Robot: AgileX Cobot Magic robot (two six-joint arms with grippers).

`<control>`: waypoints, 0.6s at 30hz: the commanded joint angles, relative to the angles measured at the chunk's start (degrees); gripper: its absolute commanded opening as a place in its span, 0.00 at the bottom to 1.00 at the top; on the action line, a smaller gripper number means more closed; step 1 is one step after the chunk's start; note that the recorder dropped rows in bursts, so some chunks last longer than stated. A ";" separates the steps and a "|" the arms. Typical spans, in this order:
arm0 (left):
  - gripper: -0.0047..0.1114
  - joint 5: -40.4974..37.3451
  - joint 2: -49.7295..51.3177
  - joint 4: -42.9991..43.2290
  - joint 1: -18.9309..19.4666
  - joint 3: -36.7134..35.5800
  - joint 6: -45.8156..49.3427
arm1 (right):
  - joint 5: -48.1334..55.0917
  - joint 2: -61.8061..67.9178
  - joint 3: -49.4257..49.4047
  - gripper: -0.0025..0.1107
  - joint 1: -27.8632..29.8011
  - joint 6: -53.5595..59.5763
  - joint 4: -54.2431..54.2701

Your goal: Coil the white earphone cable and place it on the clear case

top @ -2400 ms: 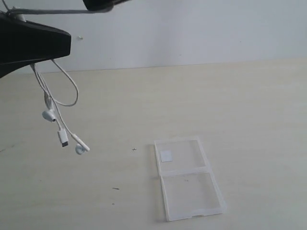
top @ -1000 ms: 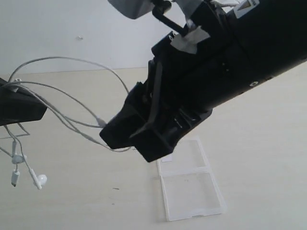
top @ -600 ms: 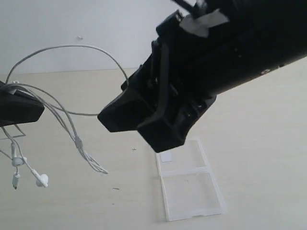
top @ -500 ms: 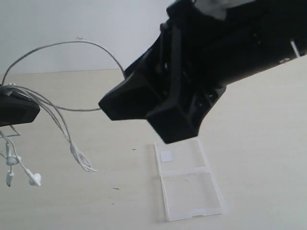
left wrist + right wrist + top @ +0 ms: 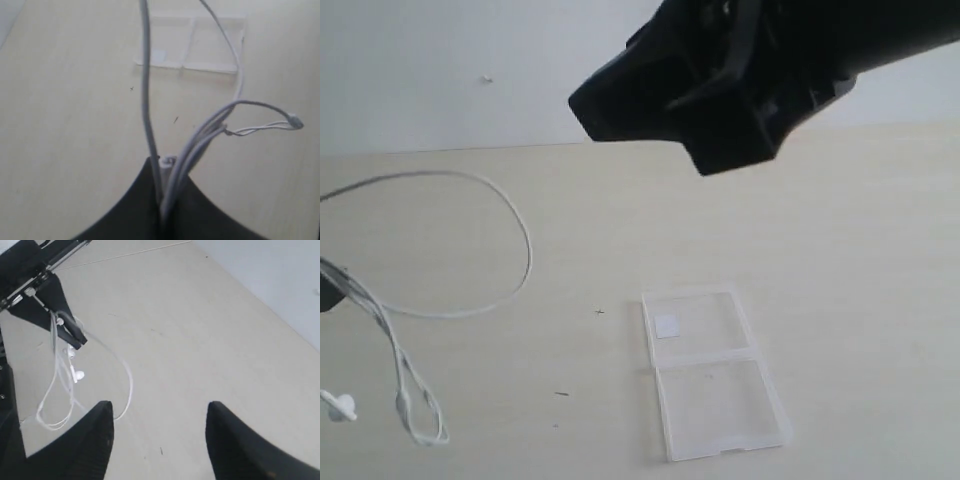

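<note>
Left gripper [image 5: 165, 172] is clamped shut on several strands of the white earphone cable [image 5: 145, 75], which trails from it in loose loops. Right gripper [image 5: 157, 412] stands open, holding nothing. The clear case [image 5: 715, 400] lies opened flat on the table [image 5: 840, 250], apart from the cable.

White earphone cable [image 5: 529, 255]; clear case [image 5: 720, 400], white sticker [image 5: 667, 326]; beige table [image 5: 860, 250]; black right gripper [image 5: 159, 410].

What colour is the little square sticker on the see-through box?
White; the small square sticker shows best in the exterior view.
</note>
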State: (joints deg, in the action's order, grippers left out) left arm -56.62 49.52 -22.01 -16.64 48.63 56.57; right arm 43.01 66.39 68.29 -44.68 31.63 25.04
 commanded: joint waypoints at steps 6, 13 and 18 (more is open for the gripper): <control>0.04 -1.97 -0.47 -8.14 0.10 0.18 3.84 | 1.22 4.70 4.45 0.50 0.37 11.08 6.75; 0.04 -1.99 -0.47 -19.54 0.10 0.18 9.41 | 3.96 7.29 4.57 0.57 0.37 30.44 24.94; 0.04 -4.63 -0.47 -14.76 0.10 0.18 9.39 | 7.13 7.45 4.57 0.57 0.37 34.24 28.82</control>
State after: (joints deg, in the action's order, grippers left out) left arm -60.41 49.50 -37.57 -16.64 48.63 65.83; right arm 48.24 73.58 72.15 -44.68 63.99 51.12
